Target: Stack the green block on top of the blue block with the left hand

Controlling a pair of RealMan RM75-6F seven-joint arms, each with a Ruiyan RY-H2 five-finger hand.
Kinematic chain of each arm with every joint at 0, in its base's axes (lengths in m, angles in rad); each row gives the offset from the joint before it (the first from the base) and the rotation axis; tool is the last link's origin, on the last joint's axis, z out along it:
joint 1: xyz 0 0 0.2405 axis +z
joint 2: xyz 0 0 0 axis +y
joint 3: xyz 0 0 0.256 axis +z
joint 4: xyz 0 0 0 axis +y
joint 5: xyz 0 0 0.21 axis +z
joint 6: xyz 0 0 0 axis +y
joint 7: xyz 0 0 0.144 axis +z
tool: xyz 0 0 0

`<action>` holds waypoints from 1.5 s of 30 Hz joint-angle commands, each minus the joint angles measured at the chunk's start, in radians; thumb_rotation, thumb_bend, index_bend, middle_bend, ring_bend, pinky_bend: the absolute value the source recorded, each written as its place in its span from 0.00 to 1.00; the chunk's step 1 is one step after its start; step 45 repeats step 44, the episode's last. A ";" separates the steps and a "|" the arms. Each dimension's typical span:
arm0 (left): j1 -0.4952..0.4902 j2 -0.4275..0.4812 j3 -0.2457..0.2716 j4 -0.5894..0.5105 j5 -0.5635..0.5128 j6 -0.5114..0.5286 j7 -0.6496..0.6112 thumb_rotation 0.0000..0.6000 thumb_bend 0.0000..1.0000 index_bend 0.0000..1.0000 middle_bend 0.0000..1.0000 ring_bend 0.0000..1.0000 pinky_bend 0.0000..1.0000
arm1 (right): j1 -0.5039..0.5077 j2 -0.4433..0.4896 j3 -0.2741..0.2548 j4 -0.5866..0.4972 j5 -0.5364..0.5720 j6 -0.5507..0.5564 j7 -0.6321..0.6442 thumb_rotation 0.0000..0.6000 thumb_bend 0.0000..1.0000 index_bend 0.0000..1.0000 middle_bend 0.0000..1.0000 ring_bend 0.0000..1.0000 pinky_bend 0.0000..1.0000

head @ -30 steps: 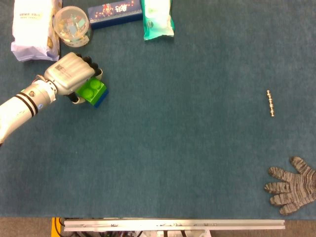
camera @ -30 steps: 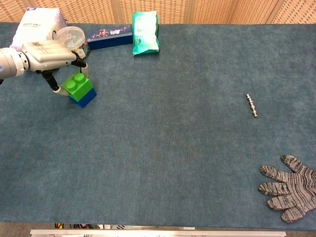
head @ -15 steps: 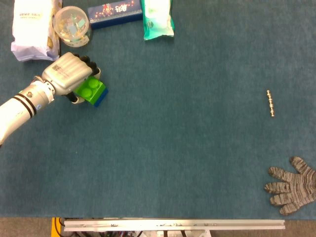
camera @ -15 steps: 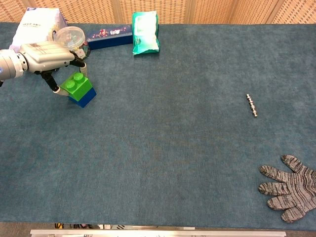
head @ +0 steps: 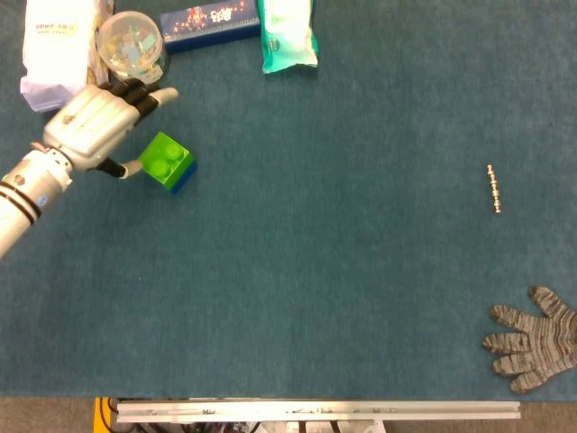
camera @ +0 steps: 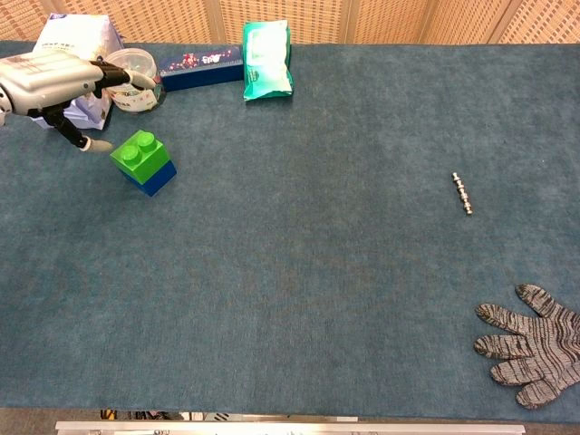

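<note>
The green block [head: 166, 160] [camera: 139, 153] sits squarely on top of the blue block [head: 185, 177] [camera: 154, 179] at the table's left side. My left hand [head: 97, 124] [camera: 56, 77] hovers up and to the left of the stack, clear of it, with its fingers spread and nothing in them. The thumb tip [head: 132, 168] [camera: 94, 144] hangs just left of the green block without touching it. My right hand shows in neither view.
Behind the left hand stand a white bag [head: 61, 50], a clear round tub [head: 132, 43], a dark blue box [head: 209, 23] and a green wipes packet [head: 288, 34]. A small metal bolt [head: 494, 188] lies at right, a grey glove [head: 532, 339] at the front right.
My left hand has let go of the green block, spread its fingers and drawn back up and to the left. The green block stays on the blue one.
</note>
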 commanded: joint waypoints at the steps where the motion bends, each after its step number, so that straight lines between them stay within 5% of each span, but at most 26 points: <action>1: 0.089 0.020 -0.041 -0.084 -0.084 0.118 0.118 1.00 0.22 0.10 0.16 0.14 0.30 | 0.003 0.000 0.001 0.002 0.004 -0.007 0.000 1.00 0.21 0.38 0.38 0.27 0.39; 14: 0.348 0.040 -0.080 -0.344 -0.249 0.462 0.360 1.00 0.22 0.14 0.17 0.14 0.27 | 0.008 -0.006 0.000 -0.006 0.047 -0.051 -0.015 1.00 0.22 0.38 0.38 0.27 0.39; 23: 0.482 0.037 -0.067 -0.410 -0.239 0.599 0.346 1.00 0.22 0.16 0.18 0.15 0.27 | 0.020 -0.004 -0.006 -0.011 0.019 -0.059 -0.014 1.00 0.22 0.38 0.38 0.27 0.39; 35: 0.584 0.041 -0.021 -0.432 -0.118 0.677 0.349 1.00 0.22 0.18 0.19 0.15 0.24 | 0.029 -0.013 -0.023 -0.012 -0.027 -0.057 -0.010 1.00 0.21 0.38 0.38 0.27 0.39; 45: 0.609 0.038 -0.030 -0.440 -0.083 0.675 0.350 1.00 0.22 0.20 0.19 0.15 0.24 | 0.041 -0.012 -0.035 -0.020 -0.065 -0.057 -0.009 1.00 0.21 0.38 0.38 0.27 0.39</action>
